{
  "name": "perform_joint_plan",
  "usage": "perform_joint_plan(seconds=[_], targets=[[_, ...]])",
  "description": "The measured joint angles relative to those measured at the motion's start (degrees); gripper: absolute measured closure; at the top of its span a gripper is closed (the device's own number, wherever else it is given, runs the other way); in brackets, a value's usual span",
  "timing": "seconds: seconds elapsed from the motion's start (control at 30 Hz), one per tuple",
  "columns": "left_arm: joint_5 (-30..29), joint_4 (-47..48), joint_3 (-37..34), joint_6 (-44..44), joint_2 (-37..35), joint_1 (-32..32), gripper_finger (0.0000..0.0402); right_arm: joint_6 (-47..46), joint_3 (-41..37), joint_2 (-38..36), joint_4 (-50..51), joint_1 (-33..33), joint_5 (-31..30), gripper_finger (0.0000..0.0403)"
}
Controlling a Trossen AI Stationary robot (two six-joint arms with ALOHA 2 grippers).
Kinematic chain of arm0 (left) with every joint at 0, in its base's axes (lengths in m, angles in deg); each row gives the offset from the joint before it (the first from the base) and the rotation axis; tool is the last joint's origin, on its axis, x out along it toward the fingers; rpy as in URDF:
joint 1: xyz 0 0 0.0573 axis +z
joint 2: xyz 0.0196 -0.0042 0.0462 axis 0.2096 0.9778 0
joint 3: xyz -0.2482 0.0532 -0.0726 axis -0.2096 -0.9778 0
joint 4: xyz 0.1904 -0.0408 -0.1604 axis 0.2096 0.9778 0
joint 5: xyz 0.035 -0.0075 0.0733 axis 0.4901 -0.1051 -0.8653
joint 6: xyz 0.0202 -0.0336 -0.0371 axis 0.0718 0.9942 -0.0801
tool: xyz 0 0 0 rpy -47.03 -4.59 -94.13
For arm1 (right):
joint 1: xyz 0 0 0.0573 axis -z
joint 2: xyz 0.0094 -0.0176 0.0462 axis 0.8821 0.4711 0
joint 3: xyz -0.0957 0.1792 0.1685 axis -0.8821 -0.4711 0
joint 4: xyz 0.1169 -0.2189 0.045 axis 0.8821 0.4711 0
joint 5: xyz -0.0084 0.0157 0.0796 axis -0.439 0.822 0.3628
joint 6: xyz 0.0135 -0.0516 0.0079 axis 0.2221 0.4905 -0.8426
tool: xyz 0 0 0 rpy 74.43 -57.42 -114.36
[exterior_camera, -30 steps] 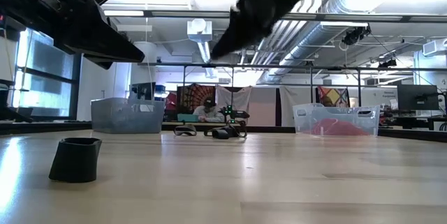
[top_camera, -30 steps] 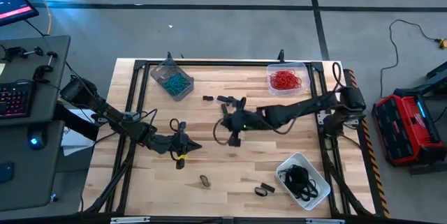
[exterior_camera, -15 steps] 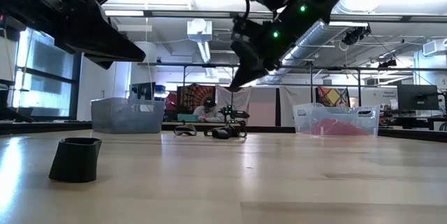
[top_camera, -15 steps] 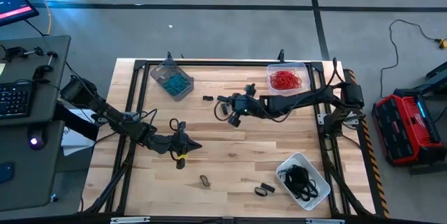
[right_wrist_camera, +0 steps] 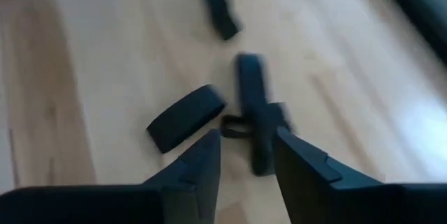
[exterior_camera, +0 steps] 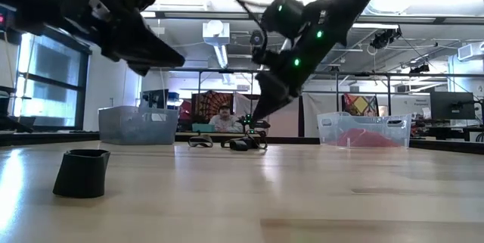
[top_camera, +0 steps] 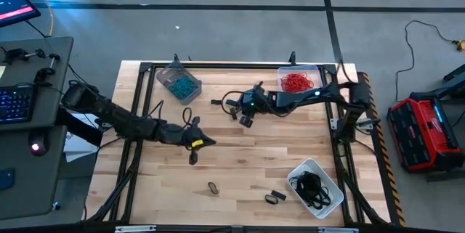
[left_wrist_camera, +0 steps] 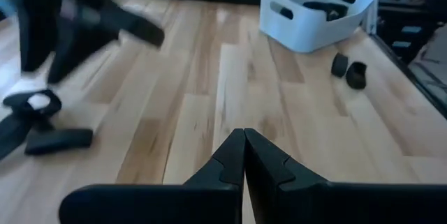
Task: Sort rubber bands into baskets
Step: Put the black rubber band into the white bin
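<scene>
Three baskets stand on the table: a grey-tinted one (top_camera: 178, 83) with teal rubber bands at the far left, a clear one (top_camera: 298, 80) with red bands at the far right, and a whitish one (top_camera: 314, 186) with black bands at the near right. My right gripper (right_wrist_camera: 244, 155) is open and slants down over a few loose black bands (right_wrist_camera: 185, 118) near the table's far middle (top_camera: 236, 108). None of them lies between its fingertips. My left gripper (left_wrist_camera: 244, 151) is shut and empty above the table's middle left (top_camera: 207, 142).
More loose black bands lie near the front edge (top_camera: 213, 188) and beside the whitish basket (top_camera: 272, 198). One (exterior_camera: 82, 173) shows close up in the low view. Another lies by itself toward the far edge (top_camera: 216, 102). A black frame rail (top_camera: 218, 64) runs around the table.
My right gripper has swung from the table's middle toward the far edge and sunk toward the loose black bands there. My left gripper has moved a little toward the table's right edge, still shut.
</scene>
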Motion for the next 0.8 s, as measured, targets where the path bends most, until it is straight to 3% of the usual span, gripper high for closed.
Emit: perform_joint_plan(seconds=[0.1,0.37,0.47,0.6,0.8], targets=[[1.86,-1.66,0.0,-1.54,-0.01,1.65,0.0402,3.96,0.0,3.02,-2.13,1.53,3.59,0.0274],[2.0,-1.89,0.02,-2.18,-0.02,2.92,0.0402,6.98,0.0,7.5,-5.85,3.64,-0.94,0.028],[2.0,-1.93,0.02,-1.99,0.0,2.92,0.0402,7.33,0.0,7.62,-5.75,4.01,-1.25,0.0311],[2.0,-1.92,0.0,-1.65,-0.01,2.75,0.0401,7.41,0.0,7.62,-5.63,3.95,-2.64,0.0388],[2.0,-1.9,0.01,-1.19,-0.01,2.39,0.0401,4.33,0.0,3.98,-1.21,0.43,-3.23,0.0398]])
